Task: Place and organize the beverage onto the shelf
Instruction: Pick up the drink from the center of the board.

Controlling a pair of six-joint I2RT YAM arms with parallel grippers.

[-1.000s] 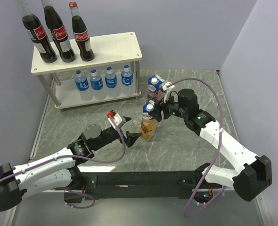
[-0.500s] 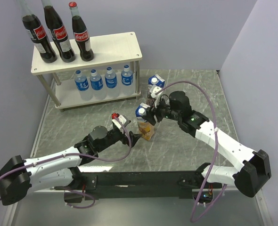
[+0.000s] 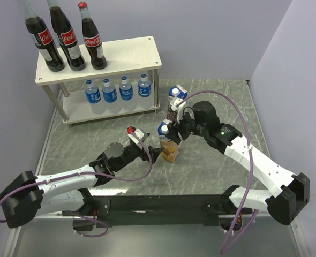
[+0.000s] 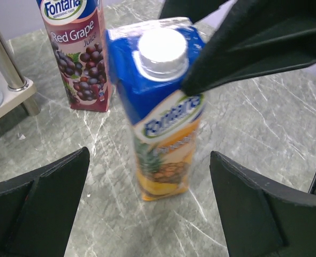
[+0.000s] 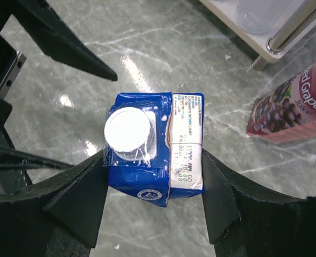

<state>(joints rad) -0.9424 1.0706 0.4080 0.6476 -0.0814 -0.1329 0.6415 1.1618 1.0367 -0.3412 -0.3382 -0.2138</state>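
The yellow juice carton [image 3: 169, 145] is held up above mid-table, leaning a little, and my right gripper [image 3: 167, 130] is shut on its blue top [image 5: 155, 147] from above. My left gripper [image 3: 153, 155] is open just left of it; the carton [image 4: 163, 123] lies ahead of the wide-apart fingers [image 4: 40, 209], not between them. The purple juice carton [image 3: 175, 99] stands upright behind it, beside the shelf [image 3: 131, 53]. Three cola bottles [image 3: 67, 37] stand on the shelf's top board. Several water bottles [image 3: 118, 91] line the lower board.
Pale lavender-grey walls close off the back and right side. A silver shelf leg [image 5: 286, 32] and the purple carton [image 5: 292, 112] stand close to my right gripper. The right half of the shelf's top board is bare.
My left gripper has sunk a little, staying just left of the yellow carton. The right gripper and carton swung slightly left, then back, still gripped.
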